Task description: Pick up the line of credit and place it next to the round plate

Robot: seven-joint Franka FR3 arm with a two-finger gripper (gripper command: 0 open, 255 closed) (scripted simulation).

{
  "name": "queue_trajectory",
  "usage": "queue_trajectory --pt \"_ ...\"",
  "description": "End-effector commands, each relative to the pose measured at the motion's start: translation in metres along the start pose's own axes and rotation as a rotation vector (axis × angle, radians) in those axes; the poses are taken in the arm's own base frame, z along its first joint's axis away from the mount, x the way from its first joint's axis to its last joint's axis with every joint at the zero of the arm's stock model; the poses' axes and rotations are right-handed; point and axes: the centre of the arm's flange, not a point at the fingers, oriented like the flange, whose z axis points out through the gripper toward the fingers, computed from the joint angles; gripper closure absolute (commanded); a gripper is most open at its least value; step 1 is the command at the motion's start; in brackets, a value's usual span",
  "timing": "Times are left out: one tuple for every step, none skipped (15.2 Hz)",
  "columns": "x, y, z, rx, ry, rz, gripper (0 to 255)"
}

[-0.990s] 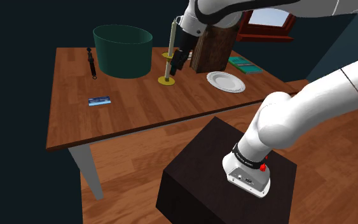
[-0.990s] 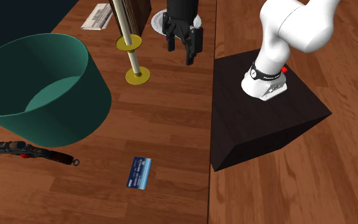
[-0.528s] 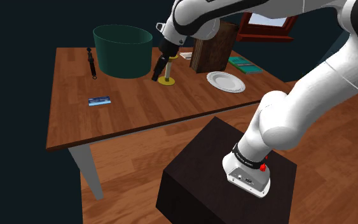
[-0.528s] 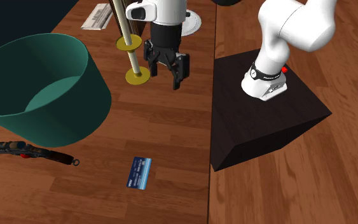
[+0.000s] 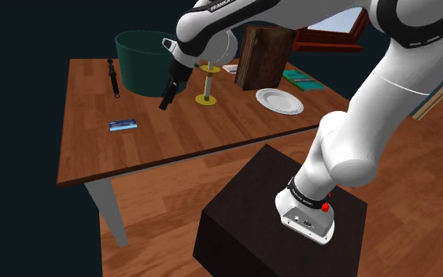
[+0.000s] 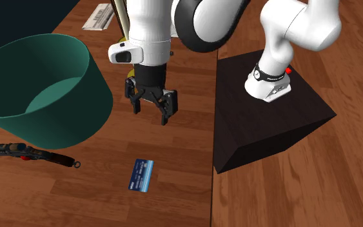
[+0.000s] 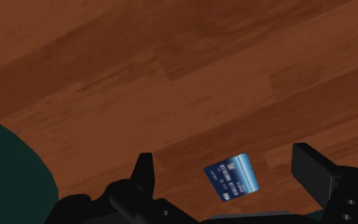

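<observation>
Inventory, from my base outward.

1. Stand (image 5: 282, 220), one: a dark, matt box with square corners, on a floor (image 5: 416, 197) of wood planks.
2. Arm, one: smooth white shells with dark joints, reaching out over the table.
3. Claw (image 6: 150, 111), one: all black and hard-edged, with two blunt fingers (image 7: 144, 168). It is released, the fingers spread wide and touching nothing. It hangs above the table just beside the tub.
4. Table (image 5: 180, 134), one: a rectangular top of reddish-brown boards with visible grain, on a pale grey leg.
5. Card (image 7: 232, 178), one: the task's thing. It is a thin, glossy blue rectangle with rounded corners and pale print, lying flat on bare wood. In the wrist view it sits below and between my fingers, apart from both. In the shoulder view the card (image 5: 123, 124) lies toward the table's near edge, well apart from the plate.
6. Tub (image 6: 38, 90), one: round, deep and teal-green, with smooth walls that flare at the rim.
7. Hand tool (image 6: 28, 155), one: slender and dark with a red mark and a small ring at one end, lying near the tub.
8. Pole stand (image 5: 206, 100), one: a flat yellow disc base with a thin upright rod.
9. Plate (image 5: 278, 101), one: round, white and shallow, with a ridged rim.
10. Slab (image 5: 263, 59), one: dark brown, book-shaped and upright, behind the plate.
11. Flat teal item (image 5: 300, 79), one: rectangular, at the far corner.
12. Printed paper (image 6: 99, 16), one: white and flat, near the far edge.
</observation>
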Motion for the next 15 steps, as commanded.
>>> queue_trajectory --pt "0.015 0.000 0.015 0.012 0.028 -0.066 0" --pt "0.023 -0.002 0.023 0.019 0.041 -0.097 0" --pt "0.031 -0.003 0.031 0.025 0.054 -0.128 0" --pt "0.039 -0.005 0.039 0.031 0.067 -0.159 0" --pt "0.048 -0.008 0.047 0.038 0.080 -0.190 0" --pt "0.056 -0.010 0.055 0.044 0.093 -0.221 0" --pt "0.064 -0.013 0.063 0.051 0.106 -0.252 0" --pt "0.073 -0.016 0.070 0.057 0.119 -0.284 0" --pt "0.081 -0.020 0.078 0.063 0.132 -0.315 0" --pt "0.089 -0.023 0.085 0.070 0.145 -0.346 0" --pt "0.094 -0.026 0.089 0.073 0.153 -0.363 0" --pt "0.094 -0.026 0.094 0.073 0.153 -0.363 0" --pt "0.095 -0.027 0.099 0.073 0.153 -0.363 0" --pt "0.096 -0.027 0.105 0.073 0.153 -0.363 0" --pt "0.097 -0.028 0.110 0.073 0.153 -0.363 0"
